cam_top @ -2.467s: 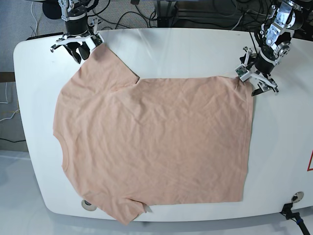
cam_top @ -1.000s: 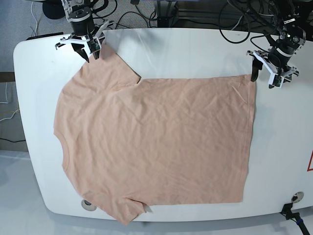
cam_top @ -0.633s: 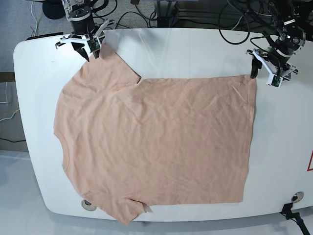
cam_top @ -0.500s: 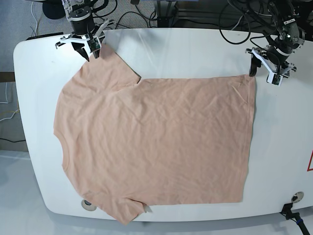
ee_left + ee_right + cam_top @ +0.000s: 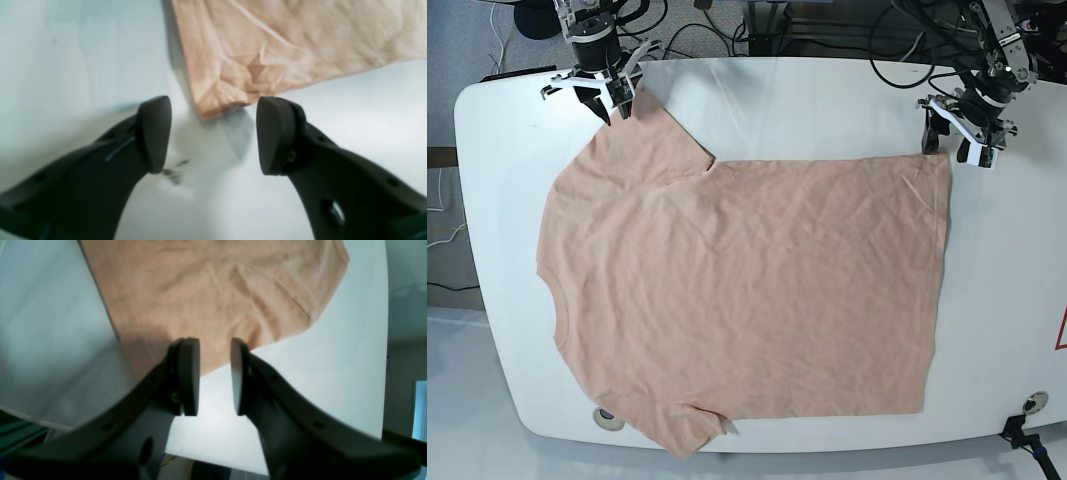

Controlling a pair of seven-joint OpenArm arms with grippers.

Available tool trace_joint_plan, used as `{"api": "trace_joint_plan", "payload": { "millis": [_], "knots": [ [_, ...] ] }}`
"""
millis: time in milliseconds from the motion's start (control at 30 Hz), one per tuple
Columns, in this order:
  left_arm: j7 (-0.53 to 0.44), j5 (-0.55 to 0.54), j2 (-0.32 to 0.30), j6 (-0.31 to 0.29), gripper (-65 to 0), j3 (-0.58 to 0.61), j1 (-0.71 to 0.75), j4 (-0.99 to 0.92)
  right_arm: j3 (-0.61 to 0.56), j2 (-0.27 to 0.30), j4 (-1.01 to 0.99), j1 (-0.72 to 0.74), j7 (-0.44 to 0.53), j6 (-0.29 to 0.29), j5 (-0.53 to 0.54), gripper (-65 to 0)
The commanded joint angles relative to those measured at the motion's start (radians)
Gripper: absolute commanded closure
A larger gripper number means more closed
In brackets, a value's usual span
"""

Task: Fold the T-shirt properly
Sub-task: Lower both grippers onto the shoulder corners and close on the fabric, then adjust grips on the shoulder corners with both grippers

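The pale peach T-shirt (image 5: 747,290) lies spread flat on the white table (image 5: 807,100), plain side up, neck at the left. My left gripper (image 5: 947,148) is open at the shirt's far right hem corner. In the left wrist view the gripper (image 5: 213,135) has wide jaws, and the shirt's corner (image 5: 283,43) ends just ahead of the fingertips (image 5: 155,133), lying on the table. My right gripper (image 5: 612,105) is at the far sleeve's edge. In the right wrist view the gripper (image 5: 215,373) has a narrow gap between its pads (image 5: 190,373), and the sleeve (image 5: 206,290) ends at them.
Cables and dark equipment (image 5: 827,25) lie beyond the table's far edge. Two round fittings (image 5: 607,416) (image 5: 1030,403) sit near the table's front edge. A small white tag (image 5: 730,428) shows under the near sleeve. A red mark (image 5: 1061,330) is at the right edge.
My left gripper turned near the hem corner and has moved left and back toward that corner. My right gripper turned at the sleeve earlier and has held still since. The shirt has not moved.
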Motion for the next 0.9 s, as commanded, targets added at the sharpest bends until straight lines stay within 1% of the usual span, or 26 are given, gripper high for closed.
{"api": "trace_joint_plan", "payload": {
  "millis": [0, 433, 667, 867],
  "knots": [
    [-0.019, -0.014, -0.001, -0.006, -37.4, -0.002, -0.002, -0.008, 0.002, 0.007, 0.021, -0.008, 0.020, -0.009, -0.002, -15.8],
    [-0.019, -0.010, 0.002, -0.006, -37.4, 0.000, -0.085, -0.073, 0.002, 0.012, 0.021, -0.008, 0.020, -0.009, -0.002, -15.8],
    [-0.019, -0.011, 0.002, -0.006, -37.1, 0.055, -0.086, -0.091, 0.002, 0.012, 0.021, -0.008, 0.020, -0.009, -0.002, -15.8],
    [-0.019, -0.014, 0.002, -0.006, -37.0, 0.063, -0.083, -0.090, 0.002, 0.010, 0.021, -0.008, 0.020, -0.009, -0.002, -15.8]
  ]
}}
